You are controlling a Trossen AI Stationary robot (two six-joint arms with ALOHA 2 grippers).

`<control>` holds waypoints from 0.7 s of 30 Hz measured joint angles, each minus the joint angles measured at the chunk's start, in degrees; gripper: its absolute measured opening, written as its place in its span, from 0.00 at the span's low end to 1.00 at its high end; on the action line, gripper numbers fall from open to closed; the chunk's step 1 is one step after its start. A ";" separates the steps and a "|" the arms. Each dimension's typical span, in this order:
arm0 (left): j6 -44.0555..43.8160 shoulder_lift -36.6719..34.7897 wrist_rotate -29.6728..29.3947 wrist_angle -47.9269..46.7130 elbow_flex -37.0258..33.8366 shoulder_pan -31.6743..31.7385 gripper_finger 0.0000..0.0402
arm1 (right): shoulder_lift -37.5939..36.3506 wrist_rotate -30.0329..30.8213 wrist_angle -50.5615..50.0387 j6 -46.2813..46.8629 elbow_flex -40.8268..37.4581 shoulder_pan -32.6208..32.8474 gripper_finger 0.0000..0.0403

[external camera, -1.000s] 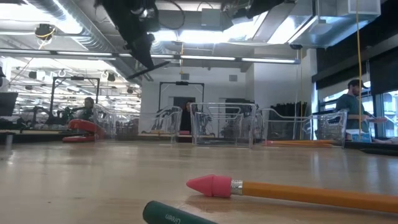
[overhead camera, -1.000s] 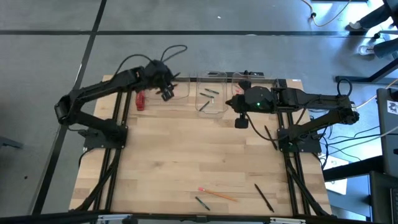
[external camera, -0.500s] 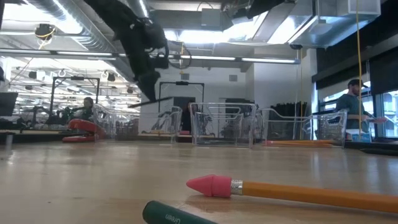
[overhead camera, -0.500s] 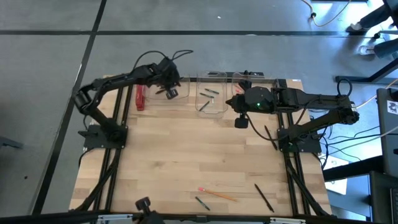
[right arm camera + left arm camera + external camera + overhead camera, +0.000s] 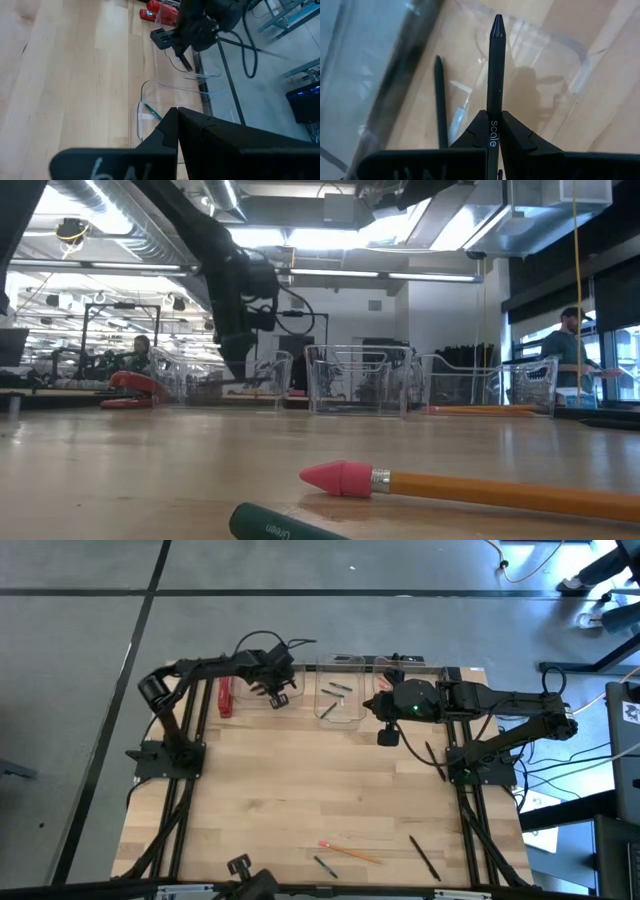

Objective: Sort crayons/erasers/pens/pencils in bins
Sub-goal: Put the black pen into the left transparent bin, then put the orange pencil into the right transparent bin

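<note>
Clearly the left gripper (image 5: 489,131) is clamped on a black pen (image 5: 494,75), tip pointing out ahead of the fingers, and it hangs over the leftmost clear bin (image 5: 555,65) at the far left of the worktop (image 5: 300,800). That pose looks chosen for a drop: one pen (image 5: 440,105) already lies on that bin's floor, so this seems to be the pen bin, and holding the pen low and roughly along the tub should let it fall flat inside instead of bouncing off the rim. The pen's barrel carries white lettering that reads "scale".

The right gripper (image 5: 388,736) waits at the far right, just beside the middle bin (image 5: 338,690), clenched with nothing between its fingers. The middle bin holds a few short dark crayons (image 5: 338,689), which suggests each tub takes one kind of thing.

Still unsorted at the near edge are an orange pencil (image 5: 350,852) with a pink eraser tip, a green crayon (image 5: 325,865) touching or just beside it, and another black pen (image 5: 424,857) to their right; a further pen (image 5: 434,760) lies near the right arm's base. A red bar (image 5: 225,697) sits left of the bins. The low view shows faint print on the crayon's wrapper, reading "Green".
</note>
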 joint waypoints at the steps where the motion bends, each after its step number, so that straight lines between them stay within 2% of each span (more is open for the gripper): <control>1: -0.02 0.53 -0.02 -0.04 0.00 0.02 0.03 | 0.00 0.00 0.00 0.00 0.00 0.00 0.01; 5: -0.98 1.51 -0.05 0.03 0.00 -0.09 0.05 | 0.00 0.00 0.00 0.00 0.00 0.00 0.01; 11: -0.64 1.66 -0.10 0.22 0.00 -0.24 0.12 | 0.00 0.00 0.00 0.00 0.00 0.00 0.01; 17: -3.82 1.65 -0.28 0.23 0.00 -0.22 0.21 | 0.00 0.00 -0.02 0.00 0.00 0.00 0.01; 21: -4.10 1.65 -0.51 0.17 0.00 -0.21 0.24 | 0.00 0.00 -0.02 0.00 0.00 0.00 0.01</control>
